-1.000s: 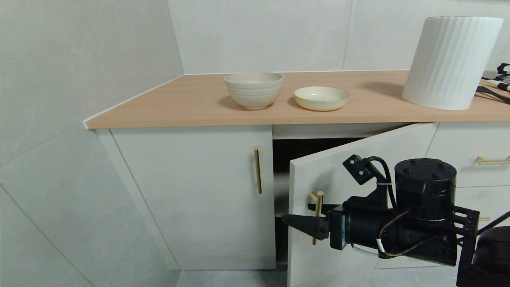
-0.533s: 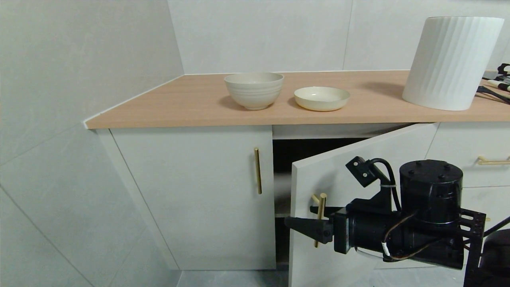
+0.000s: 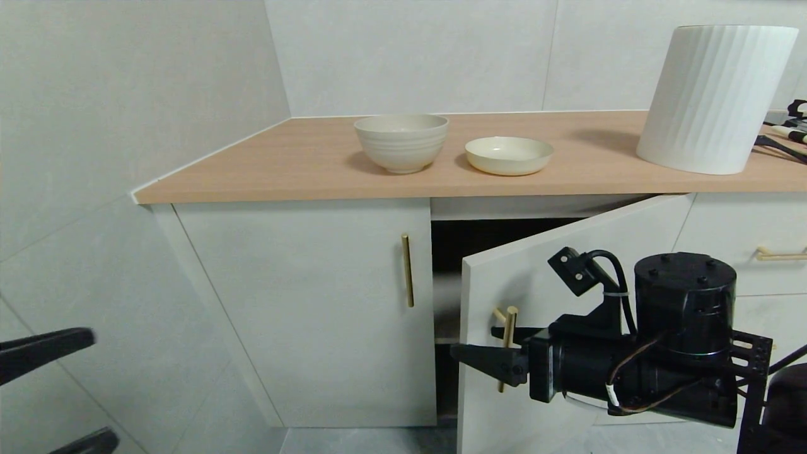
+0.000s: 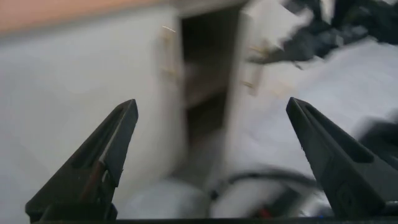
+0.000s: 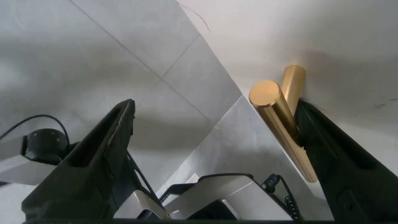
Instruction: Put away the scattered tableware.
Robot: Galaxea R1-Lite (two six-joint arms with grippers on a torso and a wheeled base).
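Cream stoneware, two pieces: the ribbed bowl [image 3: 401, 142] and the shallow dish [image 3: 509, 154] sit side by side, not touching, on the wooden table [image 3: 284, 170], straight above the cabinet. Neither is put away yet.

Below them the cabinet door [image 3: 567, 252] stands partly open, with a dark gap between it and the closed door [image 3: 302, 302] beside it. My right claw [image 3: 473, 338] is at that open door's brass handle [image 3: 506, 343]. Its fingers are spread, one on either side of the bar and hooked round it, not pinching it. My left claw [image 4: 211, 102] hangs low and well off to the left, also spread wide and holding nothing.

I judge the step in hand to be opening the cabinet so the tableware has somewhere to go. The door looks too narrowly open for a bowl to pass, so the next move calls for bringing my left claw in toward the closed door's handle, while the right one stays at its own. The bowl is deep, so I'd take it by the rim.

A tall white ribbed cylinder [image 3: 715, 98] stands far to the right.
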